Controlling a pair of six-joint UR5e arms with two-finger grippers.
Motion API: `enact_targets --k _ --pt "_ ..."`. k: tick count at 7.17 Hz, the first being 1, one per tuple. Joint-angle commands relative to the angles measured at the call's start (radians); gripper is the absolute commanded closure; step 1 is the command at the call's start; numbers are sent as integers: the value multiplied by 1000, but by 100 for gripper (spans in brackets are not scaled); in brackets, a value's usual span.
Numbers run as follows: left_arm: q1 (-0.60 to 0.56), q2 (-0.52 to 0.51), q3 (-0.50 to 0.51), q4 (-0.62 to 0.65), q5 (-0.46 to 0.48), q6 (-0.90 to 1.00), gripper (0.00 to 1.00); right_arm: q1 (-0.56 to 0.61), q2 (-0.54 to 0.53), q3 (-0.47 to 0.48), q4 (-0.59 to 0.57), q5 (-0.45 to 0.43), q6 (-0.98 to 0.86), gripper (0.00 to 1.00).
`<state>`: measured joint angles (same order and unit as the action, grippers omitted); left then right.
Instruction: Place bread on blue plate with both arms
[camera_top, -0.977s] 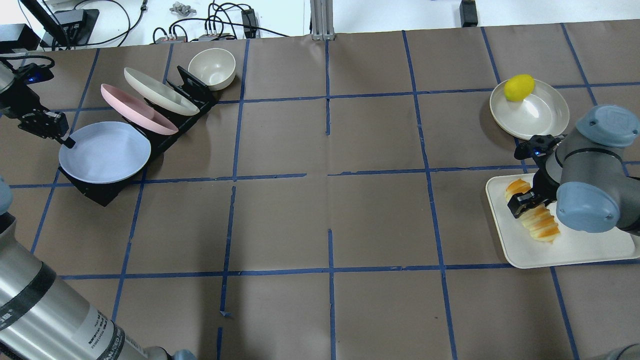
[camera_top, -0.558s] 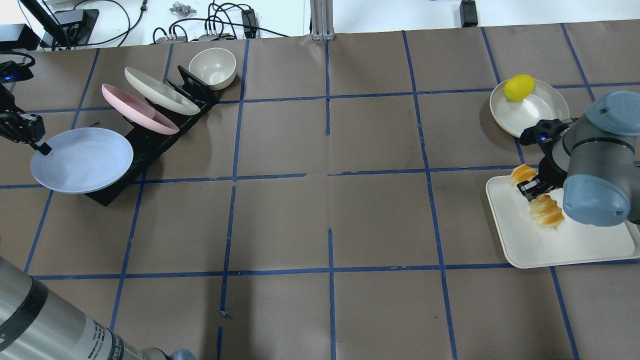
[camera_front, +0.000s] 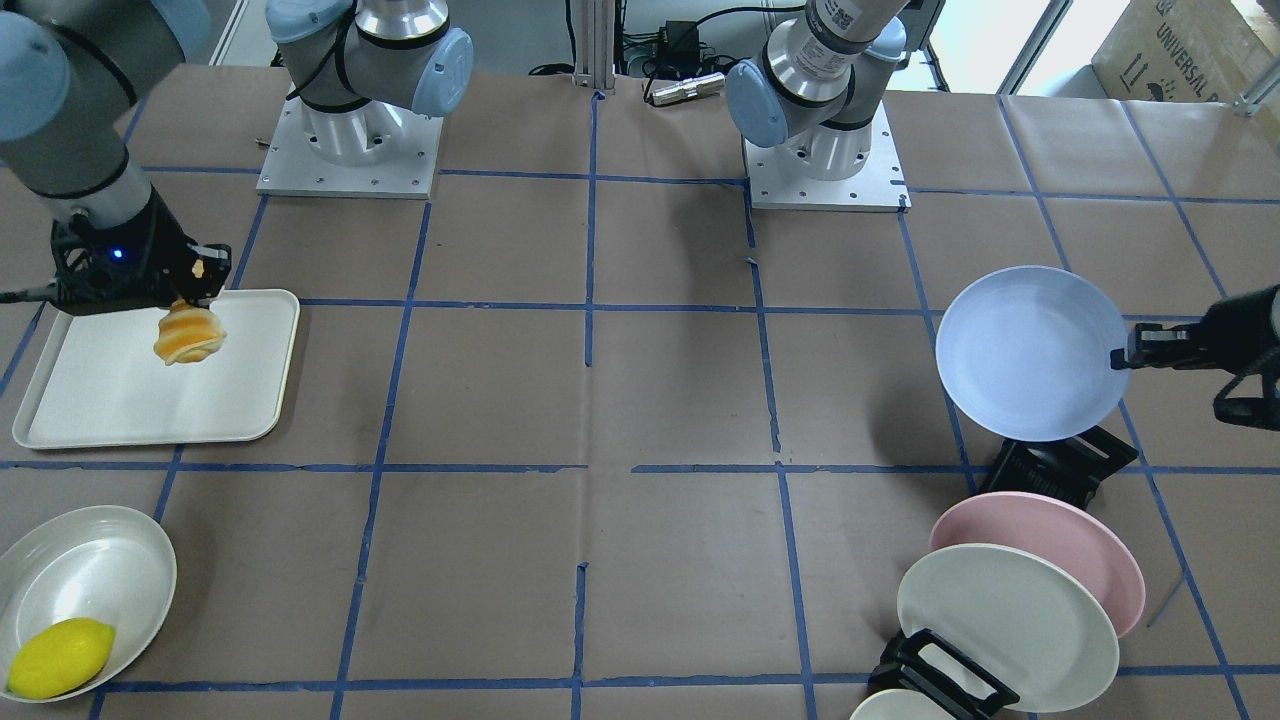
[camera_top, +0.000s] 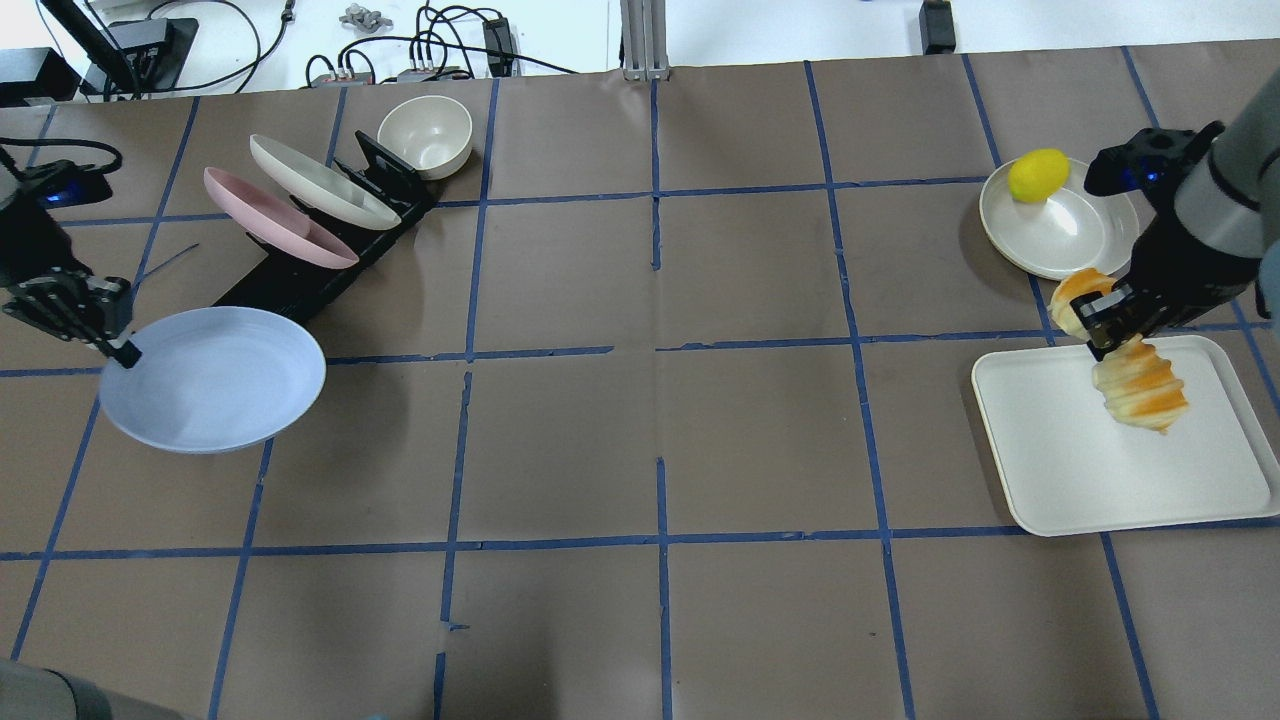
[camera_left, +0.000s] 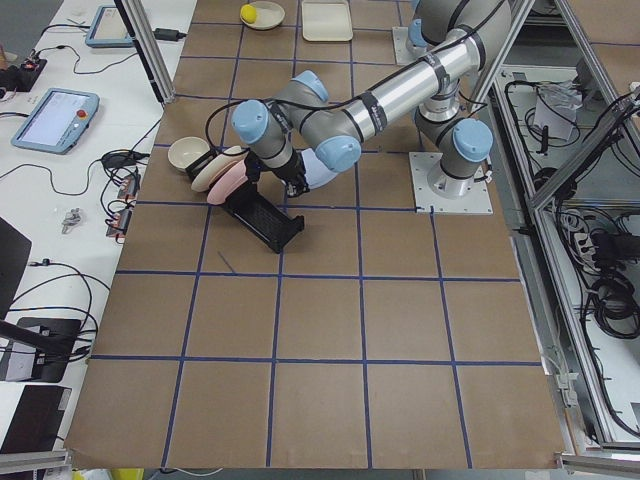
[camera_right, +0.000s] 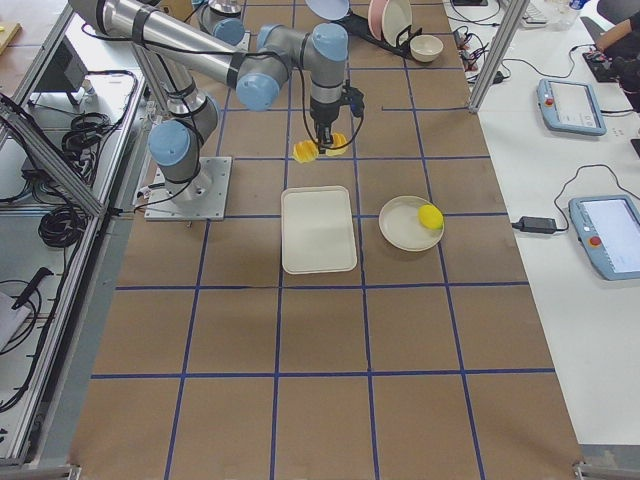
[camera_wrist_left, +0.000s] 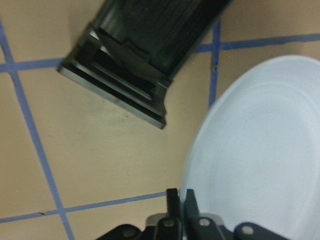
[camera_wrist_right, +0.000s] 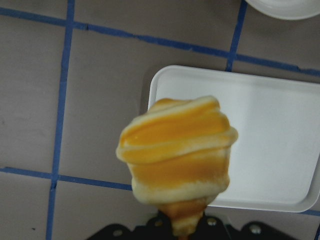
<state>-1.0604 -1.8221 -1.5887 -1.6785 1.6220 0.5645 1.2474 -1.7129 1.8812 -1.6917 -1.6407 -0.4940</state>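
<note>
The left hand is clamped on the plate at its 10 o'clock rim, holding it off the bench at 9 o'clock. The right hand is clamped on the bread, which hangs above the tray at 3 o'clock.

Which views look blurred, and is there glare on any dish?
Left wrist view: blue plate and black rack look soft. Right wrist view: the close bread is slightly blurred. Overhead view: a bright glare spot on the cream dish holding the lemon.

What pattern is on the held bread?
The bread has alternating orange and cream stripes, clearest in the right wrist view.
</note>
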Motion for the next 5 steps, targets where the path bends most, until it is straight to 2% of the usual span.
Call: enact_targets --k 1,2,4,5 --pt "-161 50 -62 0 -130 -198 98 99 -17 -225 289 10 189 96" --pt "-264 35 -62 5 -196 -300 98 198 -10 -285 322 9 301 96" --pt "-447 -24 -57 167 -313 -355 97 352 38 -307 314 9 487 96" --pt "-488 -87 -47 257 -320 -398 97 413 89 -307 269 -2 559 96"
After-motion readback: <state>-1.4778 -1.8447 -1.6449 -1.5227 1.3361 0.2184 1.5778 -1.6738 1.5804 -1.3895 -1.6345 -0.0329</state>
